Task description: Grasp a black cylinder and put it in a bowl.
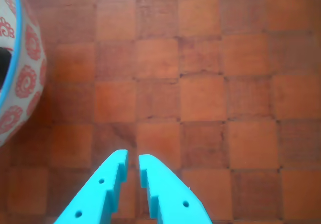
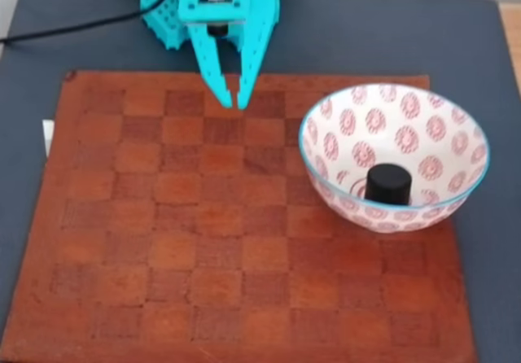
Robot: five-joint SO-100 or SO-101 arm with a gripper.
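The black cylinder [image 2: 388, 184] stands upright inside the bowl [image 2: 407, 127], a white bowl with red flower patterns and a light-blue rim, at the right of the wooden board in the fixed view. In the wrist view the bowl [image 1: 22, 78] fills the left edge, with a dark patch of the black cylinder [image 1: 4, 63] just inside its rim. My turquoise gripper [image 2: 234, 102] hangs over the board's far edge, left of the bowl. Its fingers are nearly together with nothing between them, as the wrist view [image 1: 133, 156] also shows.
A brown chequered wooden board [image 2: 203, 241] lies on a dark grey table [image 2: 391, 37]. A black cable [image 2: 65, 28] runs off at the back left. The arm's turquoise base [image 2: 167, 13] stands behind the board.
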